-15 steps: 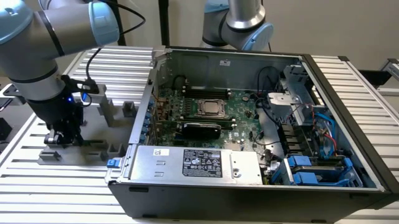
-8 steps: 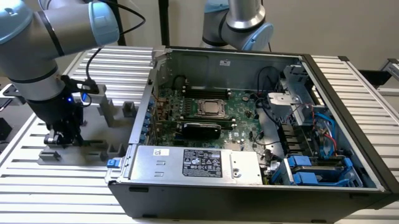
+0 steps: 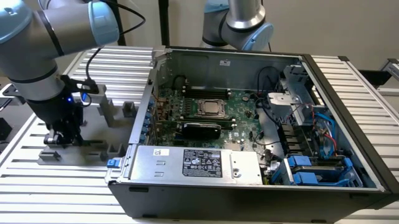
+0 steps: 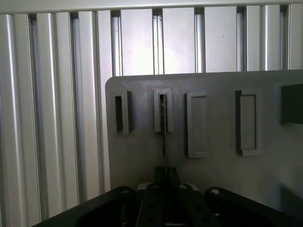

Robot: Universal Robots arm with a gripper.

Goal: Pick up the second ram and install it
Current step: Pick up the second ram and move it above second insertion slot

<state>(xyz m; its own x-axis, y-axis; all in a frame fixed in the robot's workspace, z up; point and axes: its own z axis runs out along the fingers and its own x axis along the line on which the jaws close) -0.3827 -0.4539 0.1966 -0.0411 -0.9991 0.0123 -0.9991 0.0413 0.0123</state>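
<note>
Even, soft light fills the exterior view; the open computer case (image 3: 249, 116) is shadowed inside. The wrist view is dimmer, glare streaking the ribbed bench (image 4: 47, 118), near parts blurred.

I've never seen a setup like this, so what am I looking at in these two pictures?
The big grey jointed thing is a robot arm. One picture comes from a camera off the arm, showing the whole bench; the other comes from a camera on its wrist. On the slatted metal table sits an open computer case with a green motherboard inside. On the exterior view's left of it lies a grey holder with slots, and the end effector is down at that holder. In the wrist view a thin stick seen edge-on, likely the ram, stands in one slot, in line with the end effector. Whether it is held, I can't tell.
</note>
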